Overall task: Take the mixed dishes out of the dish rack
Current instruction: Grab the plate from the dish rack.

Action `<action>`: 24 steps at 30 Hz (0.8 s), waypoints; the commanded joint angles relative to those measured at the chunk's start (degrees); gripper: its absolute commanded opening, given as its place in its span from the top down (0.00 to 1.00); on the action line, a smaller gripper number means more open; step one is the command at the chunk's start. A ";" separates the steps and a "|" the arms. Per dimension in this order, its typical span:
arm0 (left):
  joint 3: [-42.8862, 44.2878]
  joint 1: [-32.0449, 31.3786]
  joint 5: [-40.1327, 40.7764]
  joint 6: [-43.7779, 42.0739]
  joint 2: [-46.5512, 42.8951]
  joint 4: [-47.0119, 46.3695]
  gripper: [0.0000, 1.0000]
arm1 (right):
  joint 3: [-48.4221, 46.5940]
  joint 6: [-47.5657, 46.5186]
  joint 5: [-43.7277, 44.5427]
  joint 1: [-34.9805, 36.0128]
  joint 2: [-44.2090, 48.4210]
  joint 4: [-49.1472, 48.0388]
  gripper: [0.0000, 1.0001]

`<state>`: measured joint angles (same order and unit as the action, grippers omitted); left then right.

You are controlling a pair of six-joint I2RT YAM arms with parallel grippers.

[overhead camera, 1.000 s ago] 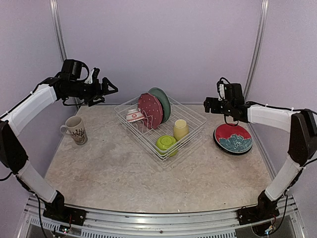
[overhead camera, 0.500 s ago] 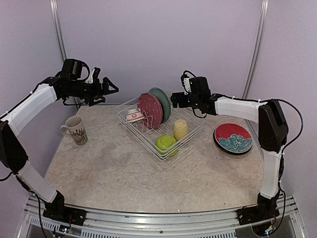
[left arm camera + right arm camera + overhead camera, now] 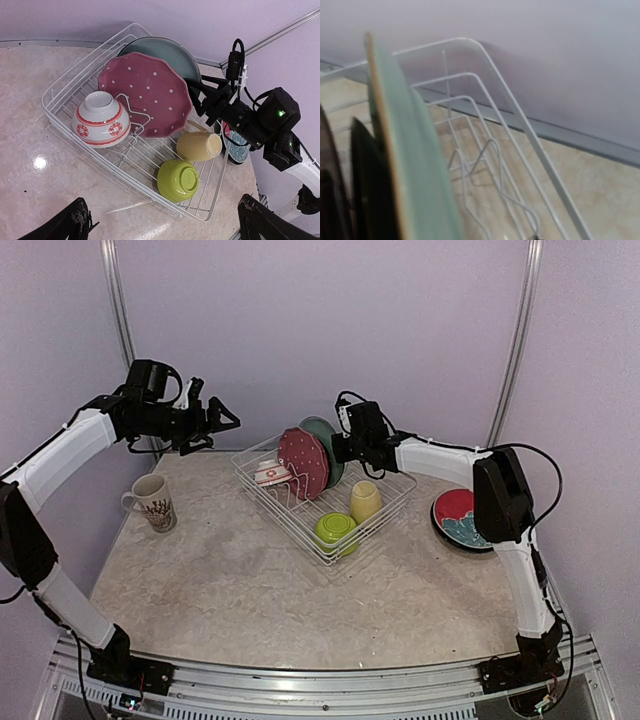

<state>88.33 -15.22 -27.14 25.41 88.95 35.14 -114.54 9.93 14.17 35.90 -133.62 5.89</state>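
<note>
The white wire dish rack (image 3: 390, 502) holds a pink-dotted plate (image 3: 303, 462) and a teal plate (image 3: 327, 438) upright. Also in it are a red-white bowl (image 3: 272, 473), a pale yellow cup (image 3: 365, 501) and a lime green bowl (image 3: 337, 529). My right gripper (image 3: 341, 447) is at the teal plate's right rim. In the right wrist view the teal plate (image 3: 412, 165) stands between the fingers, the jaws partly apart and a gap on its right side. My left gripper (image 3: 215, 420) hovers open, high and left of the rack, and holds nothing.
A patterned cream mug (image 3: 152, 502) stands on the table at the left. A red and teal plate (image 3: 458, 518) lies on the table right of the rack, partly behind my right arm. Purple walls close the back and sides.
My right arm has swung left from above the red and teal plate to the teal plate in the rack, and its jaws have narrowed. The left arm has not moved.
</note>
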 commanded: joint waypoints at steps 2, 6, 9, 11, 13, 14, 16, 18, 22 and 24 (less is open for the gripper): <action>1.44 -0.33 0.36 -1.22 1.05 0.50 0.01 | -7.99 -1.95 0.94 0.44 -5.63 4.86 0.66; 1.56 -0.33 0.57 -1.33 1.29 0.62 0.01 | -9.86 -2.90 0.48 0.73 -6.68 6.11 0.86; 1.51 -0.17 0.36 -1.28 1.49 0.59 0.01 | -9.13 -3.53 0.05 0.82 -5.74 6.47 0.94; 1.51 -0.14 0.26 -1.24 1.57 0.64 0.01 | -8.84 -4.03 0.77 0.95 -4.89 7.03 1.00; 1.50 -0.11 0.42 -1.30 1.66 0.61 0.01 | -8.41 -4.74 1.86 1.05 -3.78 7.41 1.00; 1.53 -0.11 0.56 -1.32 1.67 0.62 0.01 | -8.22 -5.33 2.55 1.05 -3.23 7.53 1.00; 1.50 -0.07 0.67 -1.37 1.82 0.64 0.01 | -8.35 -6.12 4.64 1.15 -2.00 8.14 1.00; 1.50 -0.13 0.95 -1.54 2.05 0.77 0.01 | -8.55 -7.07 6.60 1.14 -0.54 8.68 1.00; 1.86 0.05 1.32 -1.68 2.37 1.16 0.01 | -8.13 -9.26 9.63 1.24 2.45 9.12 1.00; 1.76 0.05 1.30 -1.68 2.21 1.01 0.01 | -8.10 -9.35 10.61 1.27 3.89 9.58 1.00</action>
<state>88.53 -15.20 -26.48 25.17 90.61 35.53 -122.93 3.46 16.51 37.82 -136.77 13.58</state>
